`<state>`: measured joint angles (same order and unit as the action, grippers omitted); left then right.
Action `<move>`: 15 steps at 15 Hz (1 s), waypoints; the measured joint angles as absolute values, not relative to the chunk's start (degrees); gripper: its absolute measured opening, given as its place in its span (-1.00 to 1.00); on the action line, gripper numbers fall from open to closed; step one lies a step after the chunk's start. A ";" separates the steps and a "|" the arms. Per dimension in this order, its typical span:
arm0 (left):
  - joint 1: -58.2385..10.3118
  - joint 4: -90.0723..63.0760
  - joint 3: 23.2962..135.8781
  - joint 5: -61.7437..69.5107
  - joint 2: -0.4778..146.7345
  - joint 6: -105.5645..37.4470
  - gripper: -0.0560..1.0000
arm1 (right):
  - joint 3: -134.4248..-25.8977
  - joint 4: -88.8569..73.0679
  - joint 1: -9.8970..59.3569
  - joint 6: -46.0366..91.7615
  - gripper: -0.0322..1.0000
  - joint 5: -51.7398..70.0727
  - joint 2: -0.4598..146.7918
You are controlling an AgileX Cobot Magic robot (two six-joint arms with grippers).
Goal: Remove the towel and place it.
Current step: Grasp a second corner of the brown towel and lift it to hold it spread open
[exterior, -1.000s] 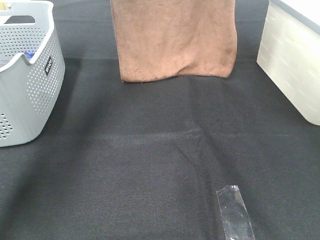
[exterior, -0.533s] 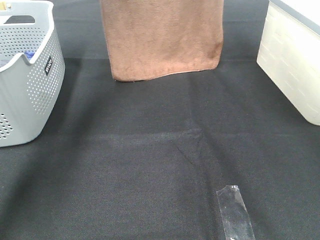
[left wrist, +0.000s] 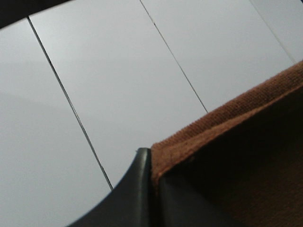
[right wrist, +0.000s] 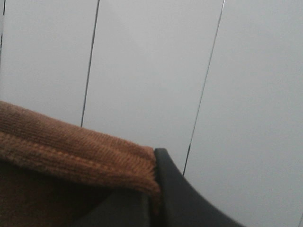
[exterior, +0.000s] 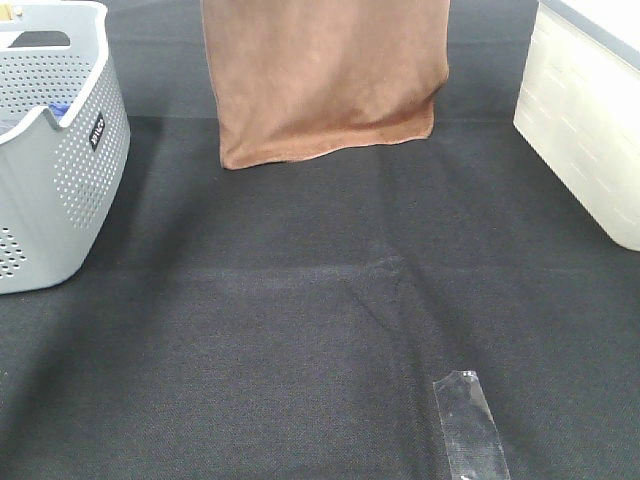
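Observation:
The reddish-brown towel [exterior: 325, 80] hangs spread out at the back middle of the exterior view, its top edge above the frame and its lower edge just over the black table [exterior: 300, 320]. Both grippers are out of that view. In the left wrist view my left gripper [left wrist: 151, 163] is shut on one top corner of the towel [left wrist: 236, 156]. In the right wrist view my right gripper [right wrist: 154, 182] is shut on the other top corner of the towel [right wrist: 61, 151]. Both wrist views face a white panelled wall.
A grey perforated basket [exterior: 60, 170] stands at the left with a blue item [exterior: 58, 108] inside. A white bin [exterior: 585, 120] stands at the right. A strip of clear tape [exterior: 468, 425] lies on the cloth near the front.
The hanging towel has shifted left, and its lower edge now tilts, with the right corner a little higher.

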<state>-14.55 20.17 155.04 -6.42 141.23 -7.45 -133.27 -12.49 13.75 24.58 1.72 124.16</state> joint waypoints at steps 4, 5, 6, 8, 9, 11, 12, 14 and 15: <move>-18.16 16.39 155.04 21.03 140.20 -6.30 -0.89 | -133.27 -13.06 12.49 19.82 -0.92 24.47 123.30; -19.08 15.01 155.04 29.74 139.17 -6.82 -0.89 | -133.27 -11.63 12.26 17.02 -0.92 31.05 122.38; -19.77 13.98 155.04 38.10 137.85 -7.05 -0.89 | -133.27 -10.08 11.92 14.90 -0.92 37.70 121.18; -21.14 12.03 155.04 51.05 134.19 -7.28 -0.89 | -133.27 -7.56 11.40 11.80 -0.92 50.65 118.49; -21.49 10.31 155.04 57.07 132.30 -7.33 -0.89 | -133.27 -7.28 11.34 10.83 -0.92 56.26 117.34; -21.54 5.61 155.10 65.55 129.14 -6.93 -0.89 | -133.38 -7.16 11.34 10.66 -0.92 66.58 115.57; -21.54 3.55 155.10 68.01 128.17 -6.70 -0.89 | -133.38 -6.70 11.34 10.66 -0.92 68.47 115.22; -21.54 1.43 154.47 68.93 126.91 -6.47 -0.89 | -132.70 -5.96 11.34 10.66 -0.92 69.04 114.19; -21.54 -0.92 152.87 69.04 125.59 -6.13 -0.89 | -131.61 -5.73 11.34 10.43 -0.92 69.27 112.99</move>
<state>-21.54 -0.92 152.87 69.04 125.59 -6.13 -131.61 -5.73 11.34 10.43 69.27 112.99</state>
